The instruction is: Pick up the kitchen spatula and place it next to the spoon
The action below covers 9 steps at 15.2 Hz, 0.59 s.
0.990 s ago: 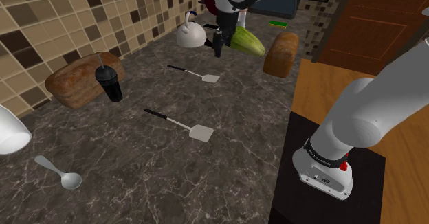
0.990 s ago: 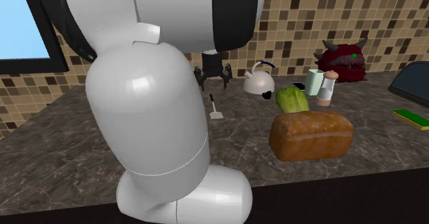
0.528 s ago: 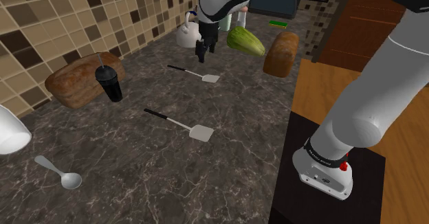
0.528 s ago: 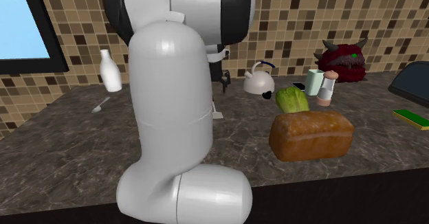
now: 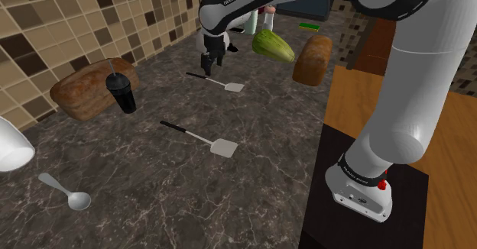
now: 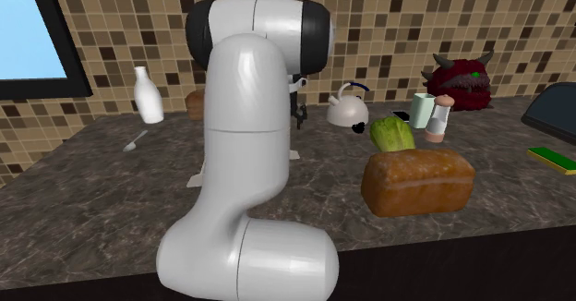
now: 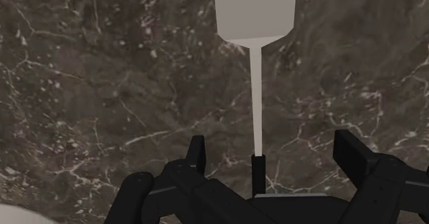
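Two grey-bladed spatulas with black handles lie on the dark marble counter: a far one (image 5: 219,82) and a nearer one (image 5: 200,137). My gripper (image 5: 208,64) hangs just above the far spatula's handle end, close to the counter. In the wrist view the fingers (image 7: 196,158) stand apart, so the gripper (image 7: 275,159) is open; that spatula's (image 7: 256,85) black handle runs between them untouched, blade pointing away. The grey spoon (image 5: 67,195) lies near the counter's front at the shoulder view's left, also seen as spoon (image 6: 136,142).
A bread loaf (image 5: 90,87) and a black cup with a straw (image 5: 122,93) stand by the tiled wall. A lettuce (image 5: 273,46), a second loaf (image 5: 312,59) and a white kettle (image 6: 349,111) sit beyond the gripper. A white bottle (image 6: 146,96) stands near the spoon.
The gripper has swung toward the shoulder view's left and come down, from near the kettle to just over the far spatula's handle. Both spatulas and the spoon lie unmoved.
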Tool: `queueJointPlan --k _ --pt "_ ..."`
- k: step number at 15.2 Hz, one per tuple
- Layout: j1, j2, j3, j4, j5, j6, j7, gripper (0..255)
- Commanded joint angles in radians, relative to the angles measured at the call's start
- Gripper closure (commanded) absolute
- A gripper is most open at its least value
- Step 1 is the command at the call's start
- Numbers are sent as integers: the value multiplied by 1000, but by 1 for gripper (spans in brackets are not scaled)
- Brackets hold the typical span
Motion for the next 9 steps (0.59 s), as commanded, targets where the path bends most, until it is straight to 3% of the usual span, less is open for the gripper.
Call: queueJointPlan --k 1,9 --pt "0 41 1 26 3 13 -2 0" --pt "1 87 1 2 2 84 -2 0"
